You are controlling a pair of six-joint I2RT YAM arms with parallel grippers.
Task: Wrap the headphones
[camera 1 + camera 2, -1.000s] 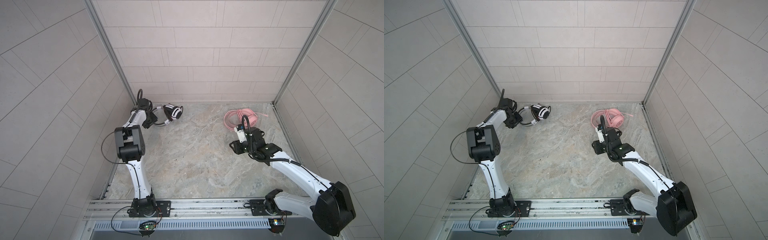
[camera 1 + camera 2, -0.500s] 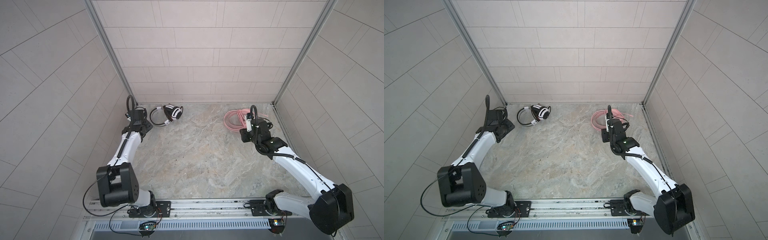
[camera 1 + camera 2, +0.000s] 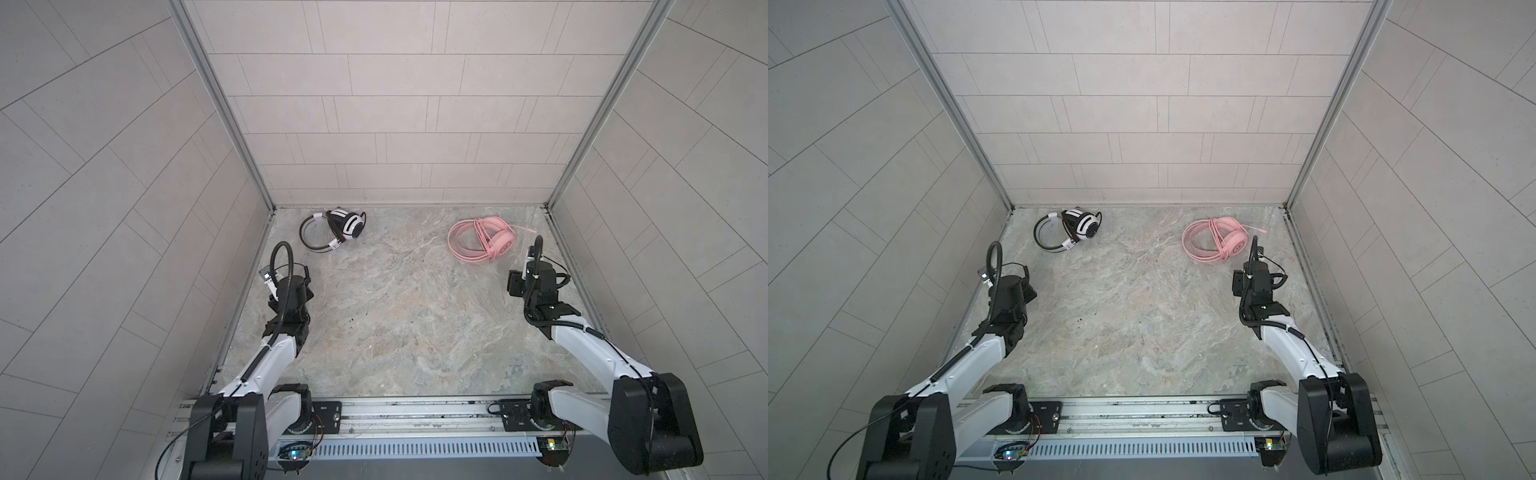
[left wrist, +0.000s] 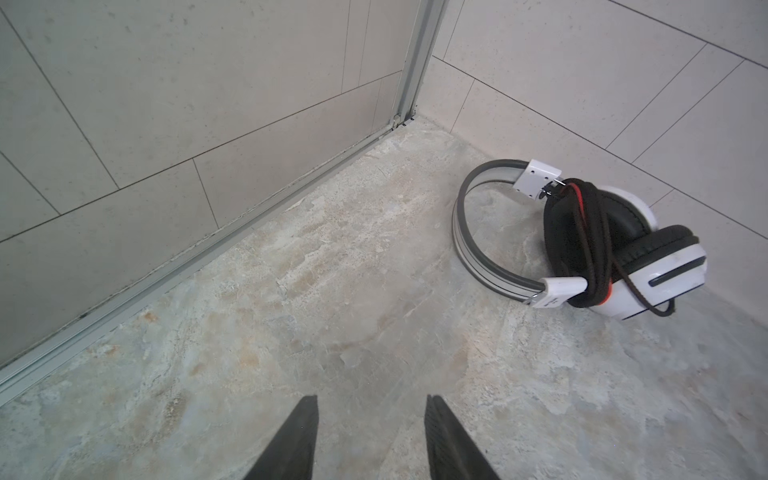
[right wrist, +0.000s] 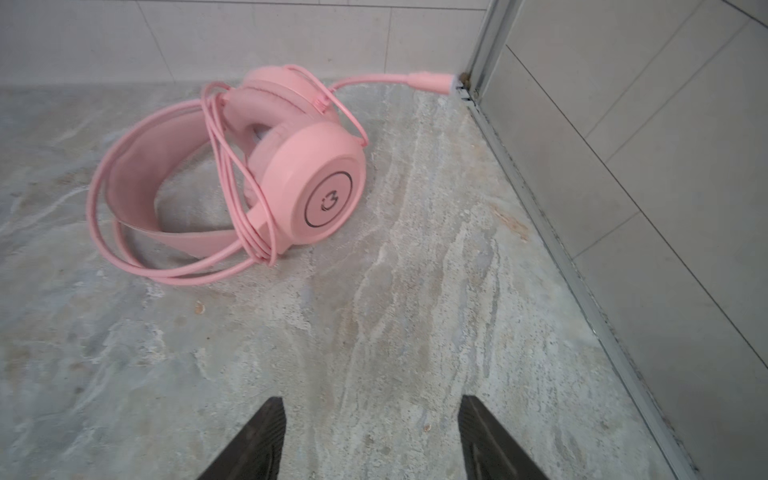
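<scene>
- The all-pink over-ear headset [image 5: 316, 187], thin pink cable [image 5: 224, 166] looped round its cups, is laid on the marbled worktop [image 3: 395, 311] close to the rear tiled wall [image 3: 395, 166]; the white-and-black striped headset [image 4: 557, 245], black cable [image 4: 592, 232] wound on, likewise.
- Toward that wall, pink is faced by the right tool [image 5: 372, 401], striped by the left tool [image 4: 371, 401].
- Both tools are parted and empty, the right wider.

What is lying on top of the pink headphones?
On the pink headphones, only their own thin pink cable shows, looped around ear cups and headband, microphone sticking out past the cups. The rear ear cup's outer side is covered.
</scene>
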